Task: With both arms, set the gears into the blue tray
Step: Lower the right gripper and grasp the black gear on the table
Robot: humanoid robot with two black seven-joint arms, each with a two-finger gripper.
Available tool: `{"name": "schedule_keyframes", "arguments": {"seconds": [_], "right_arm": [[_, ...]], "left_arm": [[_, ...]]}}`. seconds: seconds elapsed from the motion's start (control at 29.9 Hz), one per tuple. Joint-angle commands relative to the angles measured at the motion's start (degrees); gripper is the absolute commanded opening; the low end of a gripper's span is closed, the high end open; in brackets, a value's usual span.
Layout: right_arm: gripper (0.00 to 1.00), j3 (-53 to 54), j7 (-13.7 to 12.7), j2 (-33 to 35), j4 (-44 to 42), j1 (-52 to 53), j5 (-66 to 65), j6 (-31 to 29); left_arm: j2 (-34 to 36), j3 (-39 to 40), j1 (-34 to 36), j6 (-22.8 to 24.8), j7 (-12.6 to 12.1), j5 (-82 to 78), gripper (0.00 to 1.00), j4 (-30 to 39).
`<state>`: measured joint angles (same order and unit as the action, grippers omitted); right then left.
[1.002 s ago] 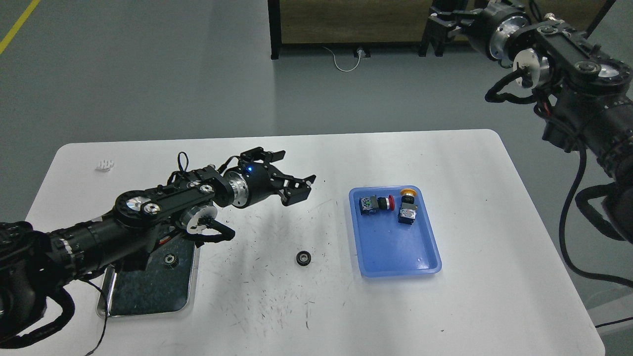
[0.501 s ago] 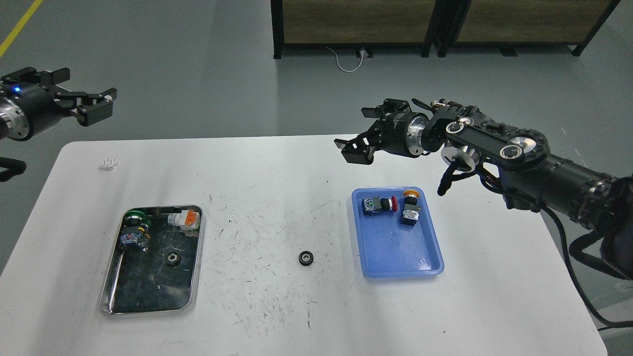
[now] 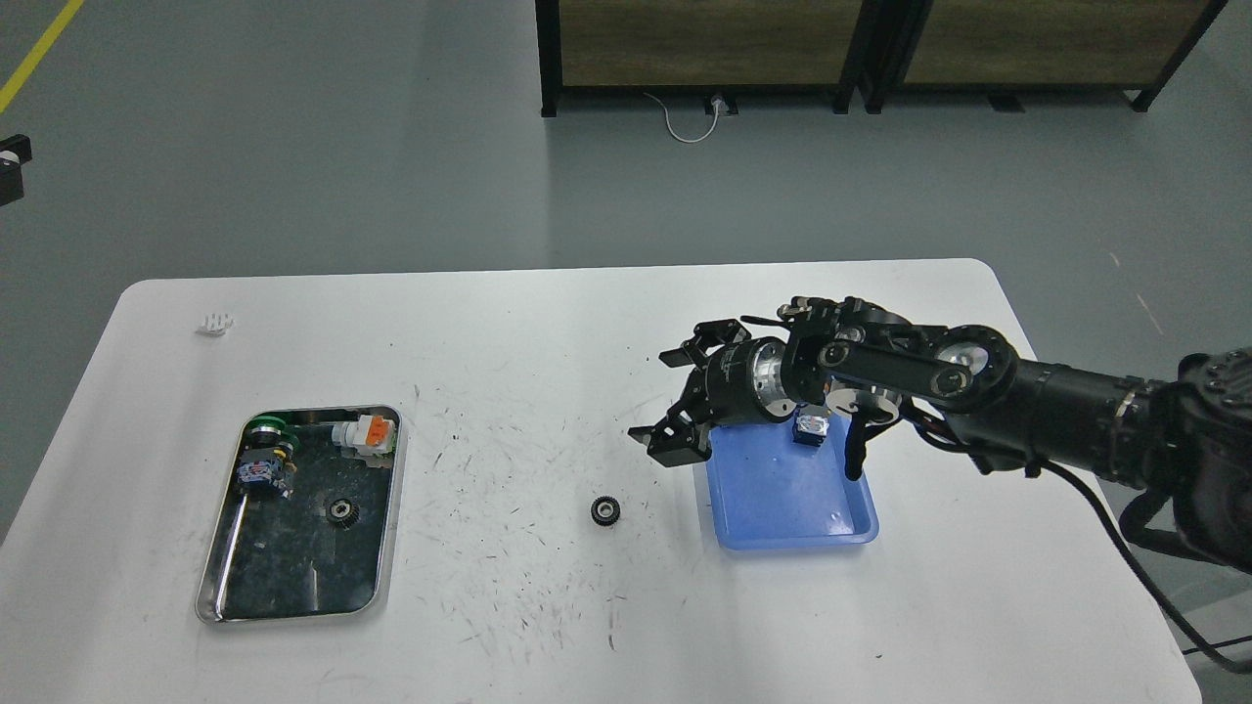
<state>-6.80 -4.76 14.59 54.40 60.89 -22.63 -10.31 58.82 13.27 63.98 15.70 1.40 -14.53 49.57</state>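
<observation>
Right arm: has come down from above the tabletop's far edge; right gripper [image 3: 675,406] now hangs low at the far-left corner of the blue tray [image 3: 792,499], jaws spread wide, holding nothing
Left arm: has withdrawn; only a dark scrap shows at the left edge; jaw state cannot be told
Loose gear [image 3: 605,510]: flat on the tabletop [image 3: 548,323], unmoved, near the jaws, between the trays
Second gear [image 3: 341,510]: unmoved in the steel tray [image 3: 293,611], beside two switches [image 3: 264,460]
Blue tray: holds no gear; one switch [image 3: 810,426] visible, the rest hidden by the wrist
Judgement: approach to the loose gear under way; no gear placed yet
</observation>
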Motion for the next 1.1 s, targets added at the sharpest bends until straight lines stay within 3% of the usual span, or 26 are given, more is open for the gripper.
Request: {"name": "schedule_keyframes", "arguments": {"seconds": [0.0,0.7,1.07], "right_arm": [[0.99,-0.15,0.02,-2.10,0.00,-2.18,0.13,1.08],[0.99,-1.47,0.19,-9.84,-4.13,-7.37,-0.40,6.09],[0.87,-2.78,0.19,-12.21,-5.45,-7.63,-0.40,6.62]], "left_arm": [[0.51,0.00,0.00,0.12,0.00,-0.06,0.98,0.00],[1.74,0.44,0.09,0.65,0.00,-0.06,0.98,0.00],[3.32,0.62,0.09,1.44,0.00,0.03,0.98,0.00]]}}
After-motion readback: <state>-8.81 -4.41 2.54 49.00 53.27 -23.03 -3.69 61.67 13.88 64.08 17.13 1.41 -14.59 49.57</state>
